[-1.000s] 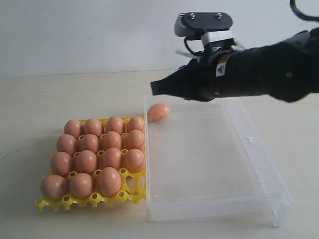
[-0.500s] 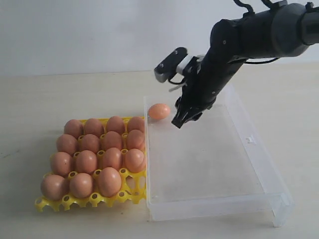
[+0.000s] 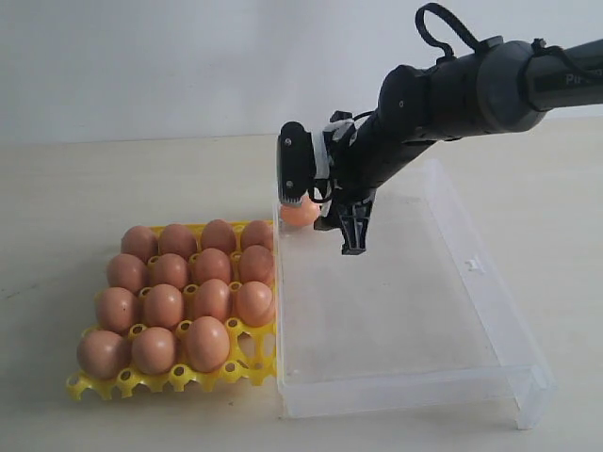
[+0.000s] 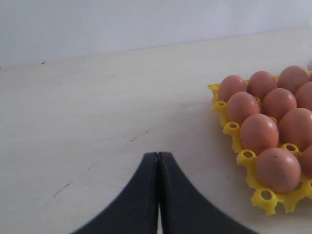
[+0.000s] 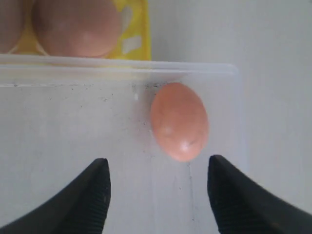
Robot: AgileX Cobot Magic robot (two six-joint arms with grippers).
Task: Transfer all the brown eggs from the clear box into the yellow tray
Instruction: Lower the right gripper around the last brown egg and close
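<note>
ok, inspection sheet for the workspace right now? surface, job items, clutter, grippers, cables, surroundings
Surface: pale beige tabletop, faint scuffs.
Job's things: bright yellow plastic egg tray holds fifteen orange-brown eggs; its front-right cup is empty. The large clear plastic box beside it holds one last egg, in the far corner next to the tray.
Clutter: nothing seen.
Grippers: right gripper is open over the box, aimed at the last egg and not touching it. Left gripper is shut, over bare table beside the tray.
Cables: black cable loop on the right arm, clear of the box.
Surroundings: plain pale wall behind.
</note>
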